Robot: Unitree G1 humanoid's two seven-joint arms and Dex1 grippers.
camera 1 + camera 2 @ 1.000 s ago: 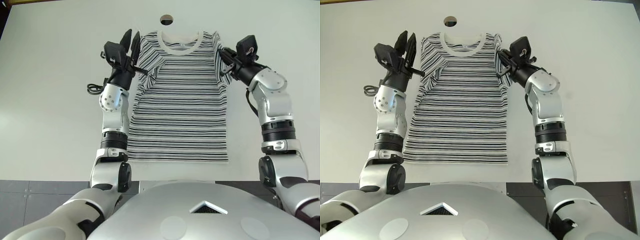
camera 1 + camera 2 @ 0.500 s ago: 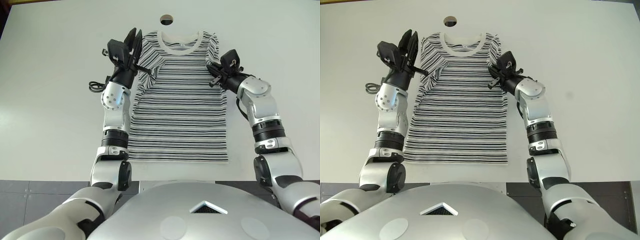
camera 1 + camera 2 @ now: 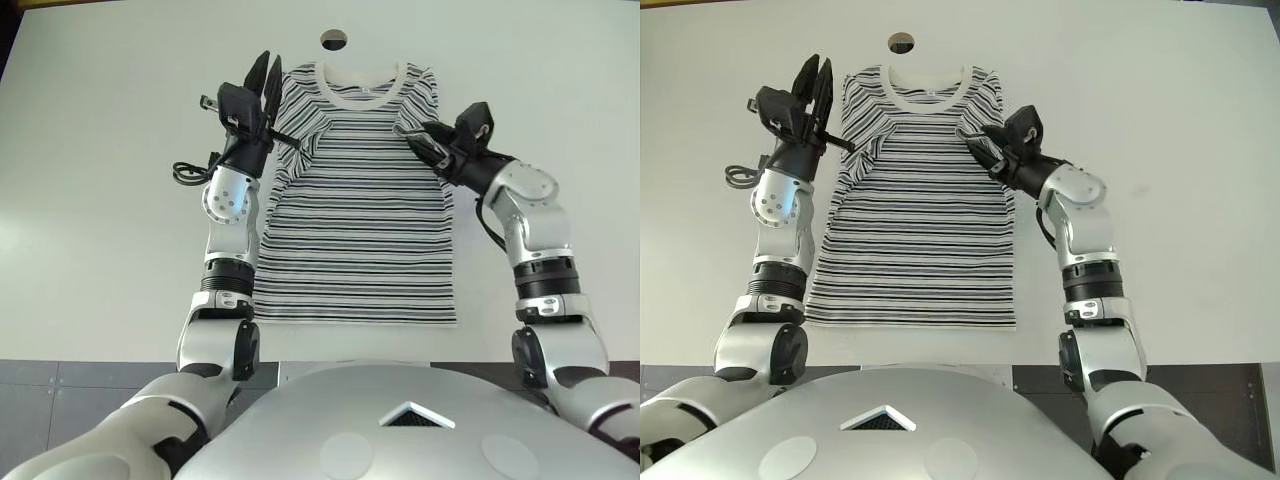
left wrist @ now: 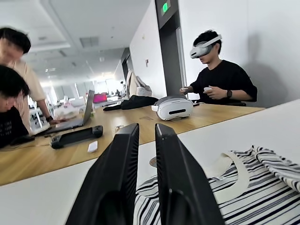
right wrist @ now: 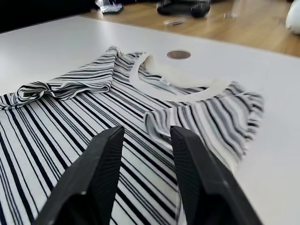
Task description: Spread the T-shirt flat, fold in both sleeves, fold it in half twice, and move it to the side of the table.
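My left arm (image 3: 228, 200) hides part of the T-shirt's (image 3: 355, 220) left edge. The T-shirt lies flat on the bench (image 3: 100, 250), collar away from me, sleeves folded in. The left fingers (image 4: 117, 187) stand a narrow gap apart beside its left shoulder, gripping nothing. The right fingers (image 5: 187, 164) are spread over its right chest, empty. I can't tell if they touch the cloth.

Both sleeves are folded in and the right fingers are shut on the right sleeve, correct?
No. Both sleeves are folded in, but the right fingers are open and empty, as the right wrist view shows; the right sleeve lies loose on the shirt.
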